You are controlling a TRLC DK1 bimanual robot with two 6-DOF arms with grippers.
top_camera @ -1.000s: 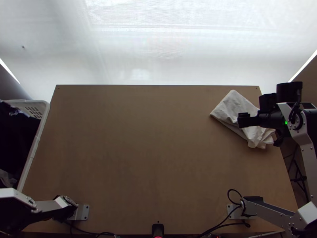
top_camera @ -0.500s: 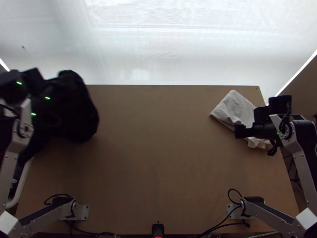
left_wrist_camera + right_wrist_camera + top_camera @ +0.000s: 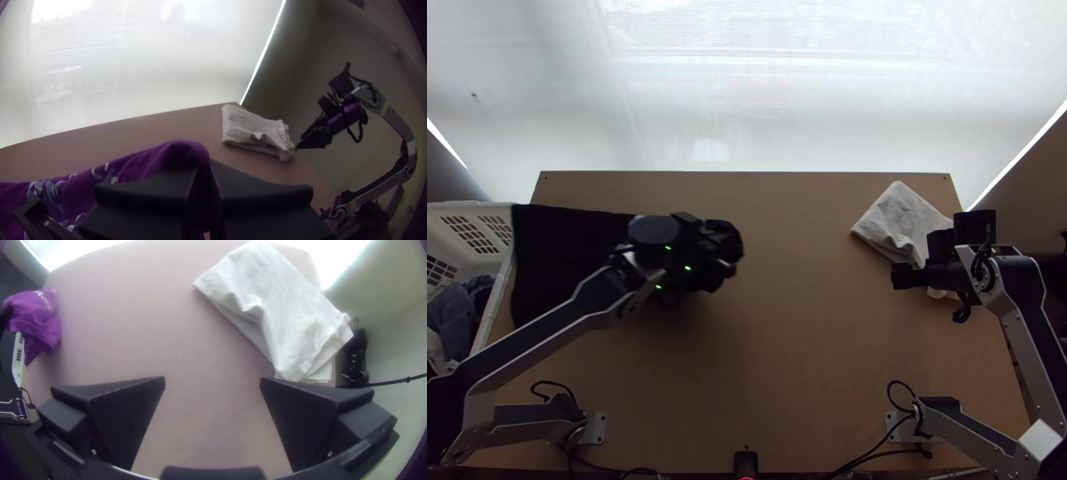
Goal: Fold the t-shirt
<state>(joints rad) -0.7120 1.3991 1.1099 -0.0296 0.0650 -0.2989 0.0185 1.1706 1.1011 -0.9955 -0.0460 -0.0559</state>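
1. Left gripper (image 3: 203,178): fingers together, clamped on a pinch of the shirt (image 3: 559,240). One gathered portion runs between the fingers; this single grip probably serves to pull the shirt out over the table (image 3: 795,336) for spreading.
2. Basket (image 3: 496,302): positioned at the table's left side, holding other clothes (image 3: 455,316). Its placement likely keeps the supply within the left arm's reach.
3. Shirt: bunched around the left gripper and trailing leftward from it as a flatter length, as far as the basket's near side. Whether that length rests on the table or hangs just above it cannot be told. Flattening is presumably required before any fold.
4. Right gripper (image 3: 212,381): fingers wide apart, nothing between them. Position is at the table's right, beside the white cloth; the shirt lies well apart, to its left. This gripper is probably kept ready to take a second hold.
5. White cloth (image 3: 271,306): laid in layers, slightly rumpled, at the table's far right corner. Such placement probably reserves the middle for the shirt.
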